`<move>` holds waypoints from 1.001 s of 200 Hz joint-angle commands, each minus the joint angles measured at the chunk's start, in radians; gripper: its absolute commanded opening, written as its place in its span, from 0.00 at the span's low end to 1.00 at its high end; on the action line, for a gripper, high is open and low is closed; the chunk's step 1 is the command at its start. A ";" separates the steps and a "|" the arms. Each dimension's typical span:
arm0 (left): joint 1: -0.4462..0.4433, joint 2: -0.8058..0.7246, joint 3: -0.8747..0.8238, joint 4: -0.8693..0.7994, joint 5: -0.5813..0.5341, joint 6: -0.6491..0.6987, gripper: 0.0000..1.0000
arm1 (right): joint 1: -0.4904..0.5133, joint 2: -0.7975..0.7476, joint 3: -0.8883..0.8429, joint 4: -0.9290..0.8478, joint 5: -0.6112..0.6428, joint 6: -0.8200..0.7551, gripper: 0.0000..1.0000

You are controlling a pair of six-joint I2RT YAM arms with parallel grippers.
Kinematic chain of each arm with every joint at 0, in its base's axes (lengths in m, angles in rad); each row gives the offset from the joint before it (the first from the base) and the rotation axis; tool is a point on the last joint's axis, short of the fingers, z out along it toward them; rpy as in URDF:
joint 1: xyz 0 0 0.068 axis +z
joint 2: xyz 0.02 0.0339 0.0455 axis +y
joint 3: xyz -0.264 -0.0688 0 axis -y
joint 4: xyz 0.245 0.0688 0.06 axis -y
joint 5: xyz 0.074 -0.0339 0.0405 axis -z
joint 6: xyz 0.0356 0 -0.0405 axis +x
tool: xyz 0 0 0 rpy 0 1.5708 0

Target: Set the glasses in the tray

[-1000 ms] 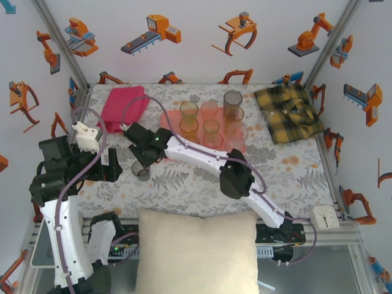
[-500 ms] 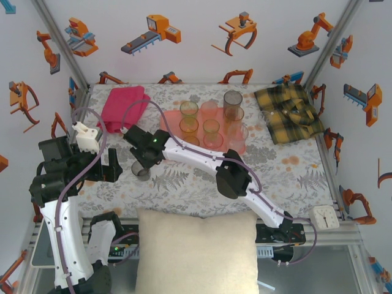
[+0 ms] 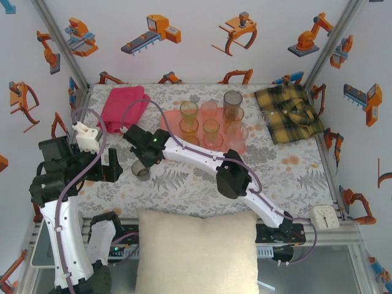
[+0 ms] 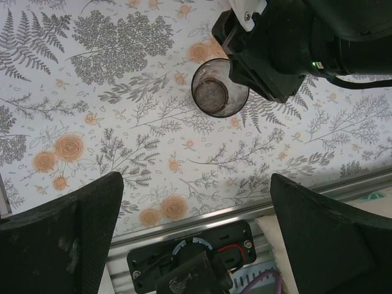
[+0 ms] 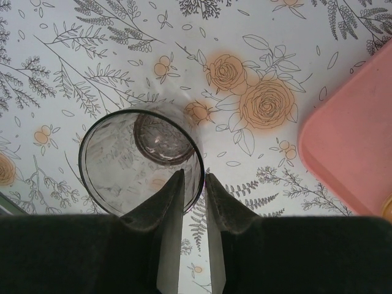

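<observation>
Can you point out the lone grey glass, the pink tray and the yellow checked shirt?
grey glass [image 4: 211, 93], left wrist view, on its base seen through the open mouth.
pink tray [image 5: 352, 141], right wrist view, on its bare corner.
yellow checked shirt [image 3: 289, 113], top external view, on the middle of the fabric.

We see a table [image 3: 288, 171] covered with a flower-printed cloth. Directly on it lie a magenta towel [image 3: 122, 105] at the far left, a salmon-pink tray [image 3: 169, 117] in the far middle and a yellow plaid shirt [image 3: 289, 113] at the far right. A smoky grey glass [image 3: 141, 170] stands upright on the cloth, apart from the tray's near left corner.
</observation>
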 commanded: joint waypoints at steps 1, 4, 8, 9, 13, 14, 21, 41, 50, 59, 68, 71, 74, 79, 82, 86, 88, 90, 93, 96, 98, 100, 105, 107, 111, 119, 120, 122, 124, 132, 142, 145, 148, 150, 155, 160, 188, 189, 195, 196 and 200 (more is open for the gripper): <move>-0.002 -0.008 0.001 -0.012 0.022 -0.008 0.97 | -0.001 0.025 0.038 -0.020 0.005 -0.010 0.25; -0.002 -0.007 0.001 -0.012 0.022 -0.009 0.97 | -0.002 0.026 0.039 -0.019 0.005 -0.010 0.25; -0.002 -0.008 0.002 -0.013 0.022 -0.009 0.97 | -0.001 0.027 0.039 -0.020 0.005 -0.009 0.25; -0.003 -0.008 0.001 -0.012 0.022 -0.009 0.97 | -0.001 0.028 0.039 -0.019 0.005 -0.010 0.25; -0.002 -0.010 0.002 -0.012 0.022 -0.009 0.97 | 0.000 0.029 0.040 -0.019 0.005 -0.010 0.25; -0.002 -0.009 0.002 -0.012 0.021 -0.009 0.97 | 0.000 0.030 0.041 -0.020 0.004 -0.009 0.25; -0.002 -0.009 0.002 -0.013 0.021 -0.009 0.97 | 0.000 0.031 0.041 -0.020 0.004 -0.010 0.25; -0.002 -0.009 0.002 -0.013 0.022 -0.009 0.97 | -0.001 0.032 0.040 -0.019 0.001 -0.008 0.23; -0.002 -0.010 0.004 -0.014 0.020 -0.009 0.97 | -0.001 0.032 0.039 -0.020 0.002 -0.008 0.22; -0.003 -0.010 0.003 -0.012 0.020 -0.009 0.97 | 0.000 0.030 0.040 -0.021 0.005 -0.009 0.21; -0.002 -0.011 0.003 -0.013 0.019 -0.009 0.97 | -0.001 0.029 0.039 -0.020 0.008 -0.010 0.19; -0.002 -0.011 0.004 -0.013 0.020 -0.009 0.97 | 0.000 0.028 0.040 -0.019 0.008 -0.011 0.19; -0.002 -0.010 0.003 -0.012 0.019 -0.009 0.97 | -0.001 0.029 0.040 -0.020 0.008 -0.011 0.18; -0.002 -0.010 0.003 -0.012 0.020 -0.009 0.97 | 0.000 0.029 0.041 -0.020 0.010 -0.011 0.18; -0.002 -0.009 0.003 -0.012 0.019 -0.009 0.97 | -0.001 0.029 0.041 -0.019 0.010 -0.012 0.17; -0.002 -0.011 0.003 -0.012 0.019 -0.008 0.97 | 0.000 0.029 0.041 -0.019 0.011 -0.012 0.16; -0.002 -0.010 0.003 -0.014 0.019 -0.009 0.97 | -0.001 0.029 0.041 -0.020 0.011 -0.012 0.16; -0.002 -0.011 0.004 -0.013 0.020 -0.009 0.97 | -0.001 0.029 0.041 -0.020 0.011 -0.013 0.15; -0.002 -0.010 0.003 -0.012 0.019 -0.009 0.97 | -0.001 0.029 0.041 -0.020 0.011 -0.013 0.15; -0.002 -0.010 0.003 -0.012 0.020 -0.009 0.97 | -0.001 0.029 0.041 -0.019 0.011 -0.012 0.14; -0.002 -0.011 0.003 -0.014 0.019 -0.009 0.97 | -0.001 0.029 0.041 -0.019 0.011 -0.012 0.14; -0.002 -0.010 0.002 -0.013 0.019 -0.009 0.97 | -0.001 0.029 0.041 -0.019 0.011 -0.013 0.14; -0.002 -0.010 0.003 -0.013 0.019 -0.009 0.97 | -0.001 0.029 0.041 -0.020 0.011 -0.013 0.13; -0.002 -0.010 0.004 -0.012 0.019 -0.009 0.97 | -0.001 0.029 0.041 -0.020 0.012 -0.012 0.13; -0.002 -0.012 0.003 -0.013 0.019 -0.009 0.97 | 0.000 0.029 0.041 -0.019 0.013 -0.013 0.13; -0.002 -0.013 0.003 -0.013 0.020 -0.008 0.97 | 0.000 0.029 0.039 -0.021 0.013 -0.013 0.12; -0.002 -0.013 0.004 -0.013 0.019 -0.009 0.97 | 0.000 0.029 0.039 -0.021 0.013 -0.013 0.12; -0.002 -0.012 0.003 -0.012 0.019 -0.009 0.97 | -0.002 0.029 0.039 -0.021 0.013 -0.014 0.12; -0.002 -0.012 0.003 -0.012 0.018 -0.009 0.97 | -0.001 0.029 0.039 -0.021 0.014 -0.014 0.12; -0.002 -0.013 0.003 -0.012 0.017 -0.009 0.97 | -0.001 0.027 0.039 -0.021 0.016 -0.014 0.11; -0.003 -0.013 0.002 -0.013 0.017 -0.009 0.97 | -0.002 0.024 0.039 -0.022 0.020 -0.016 0.10; -0.002 -0.012 0.003 -0.013 0.017 -0.009 0.97 | -0.003 0.023 0.038 -0.022 0.020 -0.015 0.10; -0.003 -0.013 0.003 -0.012 0.017 -0.008 0.97 | -0.002 0.023 0.038 -0.022 0.022 -0.016 0.10; -0.002 -0.013 0.003 -0.012 0.017 -0.008 0.97 | -0.002 0.023 0.038 -0.022 0.022 -0.017 0.10; -0.002 -0.013 0.003 -0.013 0.017 -0.009 0.97 | -0.004 0.020 0.039 -0.022 0.022 -0.018 0.10; -0.002 -0.012 0.003 -0.013 0.017 -0.009 0.97 | -0.004 0.018 0.038 -0.022 0.024 -0.019 0.10; -0.002 -0.014 0.003 -0.012 0.017 -0.009 0.97 | -0.009 0.002 0.038 -0.026 0.038 -0.026 0.08; -0.003 -0.013 0.003 -0.013 0.017 -0.009 0.97 | -0.009 0.002 0.038 -0.026 0.039 -0.026 0.08; -0.002 -0.015 0.003 -0.012 0.018 -0.009 0.97 | -0.011 -0.003 0.038 -0.027 0.042 -0.028 0.08; -0.002 -0.015 0.004 -0.012 0.017 -0.009 0.97 | -0.011 -0.004 0.038 -0.027 0.042 -0.028 0.08; -0.002 -0.015 0.002 -0.012 0.016 -0.011 0.97 | -0.012 -0.006 0.038 -0.027 0.043 -0.028 0.08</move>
